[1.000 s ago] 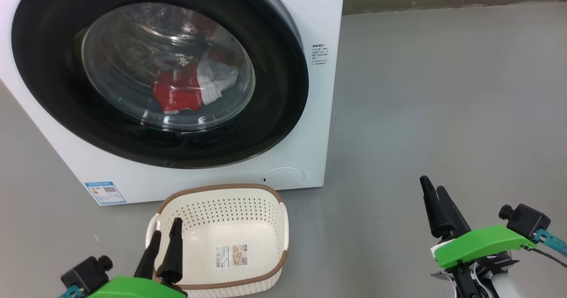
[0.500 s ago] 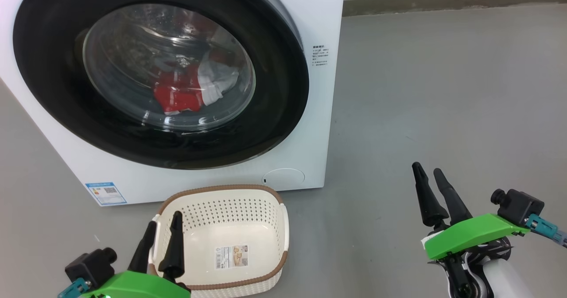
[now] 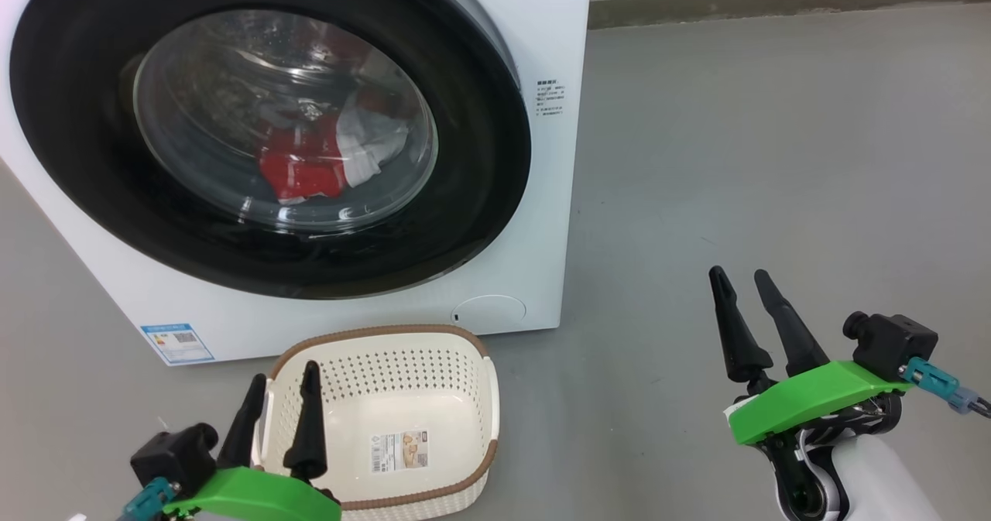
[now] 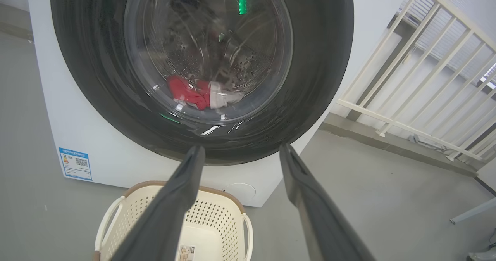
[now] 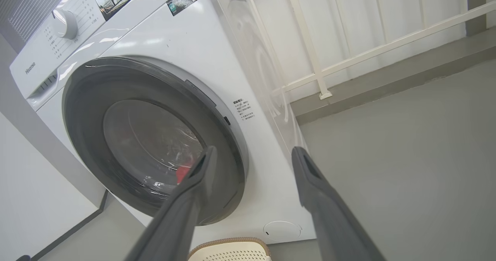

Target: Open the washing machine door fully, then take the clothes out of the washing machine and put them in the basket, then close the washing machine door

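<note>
The white washing machine [image 3: 550, 219] fills the upper left of the head view. Its round black-rimmed door [image 3: 480, 196] lies against the machine's front. Behind the glass bowl lie the red and white clothes [image 3: 310, 161], which the left wrist view shows low in the drum [image 4: 197, 94]. The cream basket [image 3: 495, 397] with a brown rim stands on the floor in front of the machine and holds no clothes. My left gripper [image 3: 282, 378] hovers open over the basket's left edge. My right gripper [image 3: 739, 277] is open over bare floor to the right, apart from the machine.
Grey floor [image 3: 774, 157] spreads to the right of the machine. A white railing [image 4: 426, 98] on a low kerb runs behind it. The control dial [image 5: 64, 23] sits at the machine's top left in the right wrist view.
My right gripper has risen up the head view and drifted slightly left, its fingers now spread apart. The left gripper has shifted a little; the whole view has slid slightly leftward.
</note>
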Available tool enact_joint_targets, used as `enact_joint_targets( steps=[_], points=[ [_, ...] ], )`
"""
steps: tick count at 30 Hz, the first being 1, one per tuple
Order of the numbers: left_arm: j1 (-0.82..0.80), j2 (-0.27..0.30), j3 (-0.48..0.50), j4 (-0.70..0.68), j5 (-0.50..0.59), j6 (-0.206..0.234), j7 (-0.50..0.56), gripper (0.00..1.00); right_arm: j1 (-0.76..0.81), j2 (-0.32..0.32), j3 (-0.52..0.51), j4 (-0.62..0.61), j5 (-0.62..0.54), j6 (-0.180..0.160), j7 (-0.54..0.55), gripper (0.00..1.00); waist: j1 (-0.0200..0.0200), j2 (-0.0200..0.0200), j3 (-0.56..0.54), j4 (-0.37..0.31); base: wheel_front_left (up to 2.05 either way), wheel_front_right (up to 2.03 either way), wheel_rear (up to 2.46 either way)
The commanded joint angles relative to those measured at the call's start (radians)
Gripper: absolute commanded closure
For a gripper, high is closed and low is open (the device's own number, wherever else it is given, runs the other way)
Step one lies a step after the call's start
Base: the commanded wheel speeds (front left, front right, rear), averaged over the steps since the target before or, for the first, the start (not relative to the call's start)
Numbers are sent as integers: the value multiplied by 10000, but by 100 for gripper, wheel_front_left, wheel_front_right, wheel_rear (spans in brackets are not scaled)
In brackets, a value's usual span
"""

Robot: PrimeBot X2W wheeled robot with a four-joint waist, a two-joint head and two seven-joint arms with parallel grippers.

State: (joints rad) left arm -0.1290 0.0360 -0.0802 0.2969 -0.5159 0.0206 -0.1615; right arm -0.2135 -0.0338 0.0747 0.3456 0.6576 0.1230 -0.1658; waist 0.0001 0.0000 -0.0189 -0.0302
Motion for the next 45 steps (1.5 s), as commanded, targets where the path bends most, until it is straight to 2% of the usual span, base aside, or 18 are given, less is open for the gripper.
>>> enact_joint_targets(
  steps=[1,29,45],
  points=[
    [-535,163,165,-137,480,132,-203,0,-570,-80,174,-165,-517,60,-169,0,0,0,1,-11,0,0,0],
    [-1023,344,-128,87,3523,816,-1002,0,-1348,-164,433,339,-3811,77,-960,0,0,0,-121,-13,0,0,0],
    [-830,364,-119,-29,3335,854,-1002,0,-1170,-164,269,334,-3815,77,-960,0,0,0,-117,-7,0,0,0]
  ],
)
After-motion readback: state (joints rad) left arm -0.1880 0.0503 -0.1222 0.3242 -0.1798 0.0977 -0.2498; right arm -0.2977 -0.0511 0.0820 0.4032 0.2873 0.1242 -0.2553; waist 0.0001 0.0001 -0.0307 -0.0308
